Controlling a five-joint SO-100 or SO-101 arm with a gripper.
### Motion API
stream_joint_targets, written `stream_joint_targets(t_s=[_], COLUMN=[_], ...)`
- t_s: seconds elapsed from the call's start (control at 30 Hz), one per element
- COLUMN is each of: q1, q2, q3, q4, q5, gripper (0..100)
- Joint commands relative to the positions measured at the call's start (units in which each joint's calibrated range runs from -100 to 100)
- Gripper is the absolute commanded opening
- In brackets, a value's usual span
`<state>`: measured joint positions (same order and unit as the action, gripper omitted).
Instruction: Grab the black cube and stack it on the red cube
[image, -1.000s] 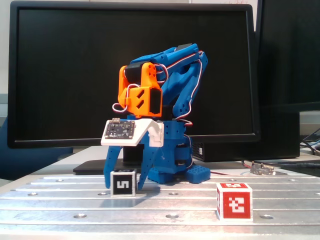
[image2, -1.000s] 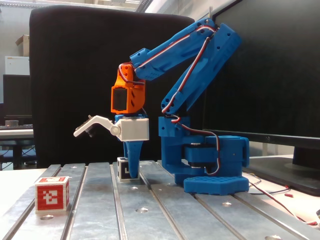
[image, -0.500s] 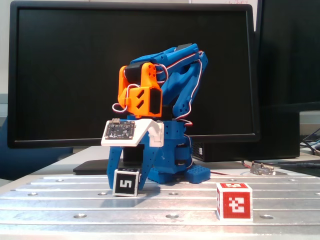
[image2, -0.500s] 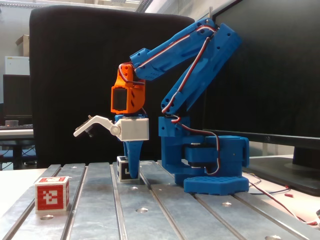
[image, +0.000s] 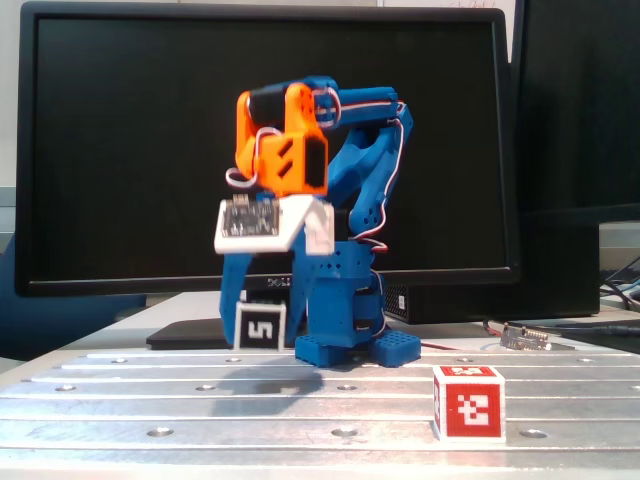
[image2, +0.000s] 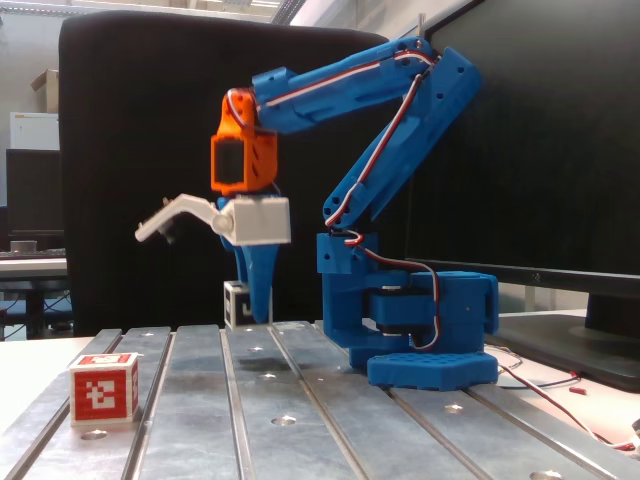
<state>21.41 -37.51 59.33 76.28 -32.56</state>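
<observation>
The black cube (image: 260, 327), white-edged with a white "5" on its face, hangs a little above the metal table, clear of its shadow. My gripper (image: 261, 334) is shut on it, a blue finger on either side. In the other fixed view the black cube (image2: 233, 304) shows just left of the downward-pointing blue finger (image2: 257, 292), with the gripper (image2: 254, 314) above the plate. The red cube (image: 468, 402) rests on the table near the front right, well apart from the gripper. In the other fixed view the red cube (image2: 104, 388) sits at the front left.
The slotted metal table (image: 300, 405) has bolt holes along its grooves. The arm's blue base (image: 352, 345) stands at the back middle. A large dark monitor (image: 130, 150) fills the background, and a connector with cables (image: 525, 338) lies at the back right.
The gripper closed on the black cube and has risen with it off the table; the wrist sits higher than before. The red cube has not moved.
</observation>
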Motion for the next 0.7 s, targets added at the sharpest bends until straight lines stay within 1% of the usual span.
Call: stream_joint_targets(t_s=[0.0, 0.07, 0.23, 0.47, 0.67], q1=[-1.51, -1.73, -6.01, -15.17, -21.22], q2=[0.08, 0.08, 0.08, 1.16, 13.36], q3=[-5.91, -8.0, -13.88, -17.67, -27.17], q4=[4.23, 6.79, 13.38, 13.38, 13.89], q5=[-0.1, -0.58, -4.15, -8.89, -8.63], gripper=[16, 16, 16, 16, 16])
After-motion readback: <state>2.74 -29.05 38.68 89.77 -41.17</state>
